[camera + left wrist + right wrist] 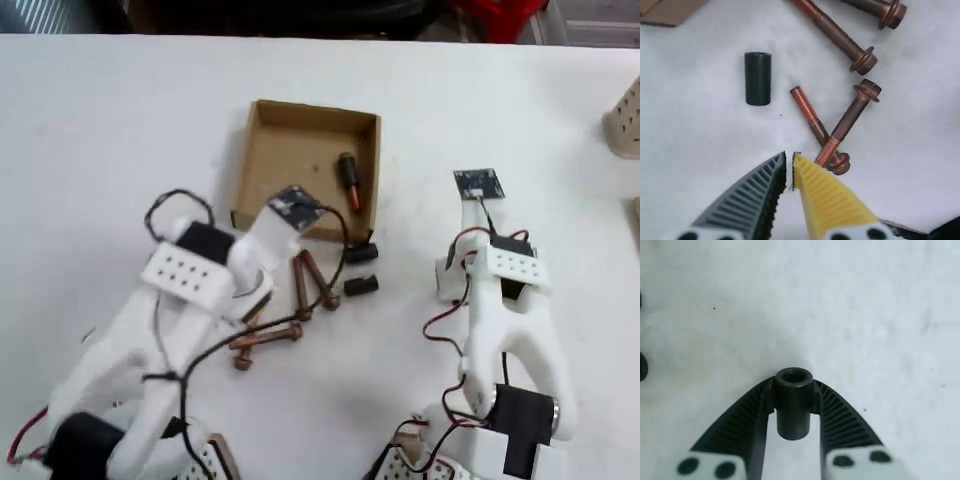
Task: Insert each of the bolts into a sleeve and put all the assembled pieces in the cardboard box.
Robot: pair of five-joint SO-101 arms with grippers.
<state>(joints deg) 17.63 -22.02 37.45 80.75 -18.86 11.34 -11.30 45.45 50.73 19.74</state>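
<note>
Several copper bolts (837,35) lie loose on the white table, two of them crossed (832,137) just beyond my left gripper (789,159), which is shut with nothing in it. A black sleeve (758,78) lies on its side a little farther out. From above, the left gripper (258,303) hovers beside the bolts (313,280), near the cardboard box (268,150). My right gripper (793,386) is shut on a black sleeve (793,405), held with its bore facing away from the wrist, above bare table. One assembled piece (349,178) lies in the box.
Two more black sleeves (360,253) (360,287) lie between the arms, near the box's front right corner. A pale pegged object (625,120) stands at the right table edge. Open table surrounds the right arm (505,300).
</note>
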